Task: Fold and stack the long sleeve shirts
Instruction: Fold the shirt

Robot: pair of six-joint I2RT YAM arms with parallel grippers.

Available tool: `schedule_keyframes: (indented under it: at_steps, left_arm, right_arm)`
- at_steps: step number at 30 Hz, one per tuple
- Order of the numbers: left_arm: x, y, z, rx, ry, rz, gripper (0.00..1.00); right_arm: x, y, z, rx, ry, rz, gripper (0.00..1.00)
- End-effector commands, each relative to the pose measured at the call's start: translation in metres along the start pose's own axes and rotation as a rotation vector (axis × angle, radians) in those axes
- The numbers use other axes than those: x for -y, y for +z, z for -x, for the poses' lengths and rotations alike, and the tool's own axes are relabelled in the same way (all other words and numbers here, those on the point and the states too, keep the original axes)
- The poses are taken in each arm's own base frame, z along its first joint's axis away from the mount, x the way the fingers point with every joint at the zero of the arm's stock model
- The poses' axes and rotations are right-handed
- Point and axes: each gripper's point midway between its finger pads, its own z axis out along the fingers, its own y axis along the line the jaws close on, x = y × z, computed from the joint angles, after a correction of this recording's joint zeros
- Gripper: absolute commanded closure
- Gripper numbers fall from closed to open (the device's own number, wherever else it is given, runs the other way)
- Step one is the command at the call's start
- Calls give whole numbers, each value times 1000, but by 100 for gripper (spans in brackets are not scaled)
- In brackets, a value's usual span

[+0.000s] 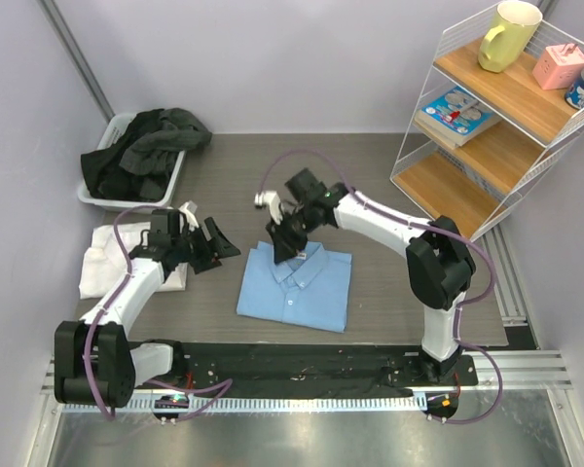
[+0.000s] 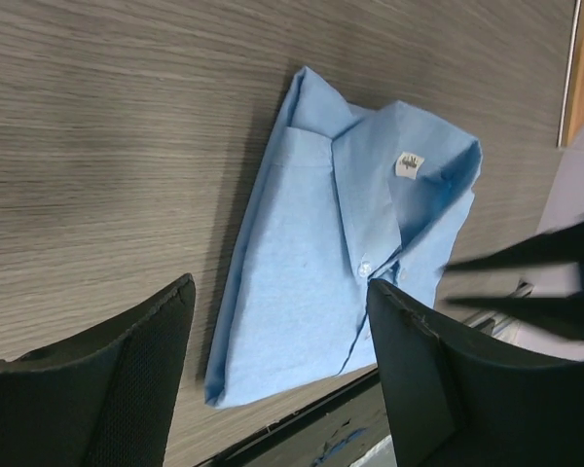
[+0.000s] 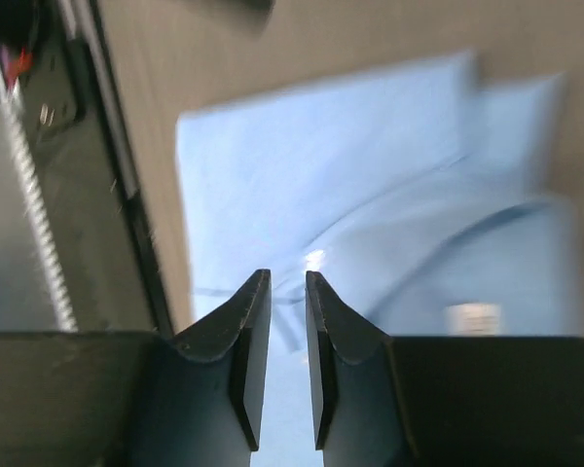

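At far left a bin (image 1: 127,202) holds dark clothes, well clear of the work. Near it the white shirt (image 1: 105,255) lies folded flat on the table (image 1: 389,263), partly under the left arm and already squared up.

The left gripper (image 1: 210,247) hangs between the 2 shirts. Its jaws are spread wide and empty, and it faces the blue shirt (image 1: 297,287).

That shirt lies flat at mid-table, folded to a neat rectangle. It runs from the collar at the far end to the hem nearest the arm bases. The right gripper (image 1: 284,243) hovers over the collar's left corner, jaws drawn almost together with only a slit between them and no cloth caught in it.

The white shirt looks finished, so the work left is probably the blue one. The white shirt lies left of the blue, nearest the left arm, and across the blue shirt from the right arm. No object stands between the 2 shirts except the left gripper itself.

The shelf (image 1: 487,156) at far right, with its mug and boxes, stands well apart.
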Motion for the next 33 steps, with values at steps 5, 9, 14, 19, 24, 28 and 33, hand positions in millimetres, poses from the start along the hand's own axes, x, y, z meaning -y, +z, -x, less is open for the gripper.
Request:
schedule_keyframes:
  at_steps: [5,9,14,19,24,28,33]
  left_arm:
    - [0,-2,5,17,-89,-38,29]
    - [-7,0,0,13,-110,-13,31]
    - [-16,3,-4,30,-168,17,36]
    - [-20,6,-1,48,-220,40,38]
    - [-19,13,-4,40,-288,14,39]
    - [-16,21,-4,66,-322,-60,30]
    - [-19,29,-8,16,-367,-43,22]
  right_arm:
    - [-3,11,-128,-275,53,-8,74]
    - [47,-4,-155,-361,-53,-83,74]
    - [90,-39,-121,-361,-266,-170,75]
    - [63,-69,-48,-168,-300,-200,73]
    - [1,-52,-39,-45,-268,-177,71]
    - [-27,-12,-49,-54,-395,-208,78]
    - [-68,35,-58,-113,-554,-175,73]
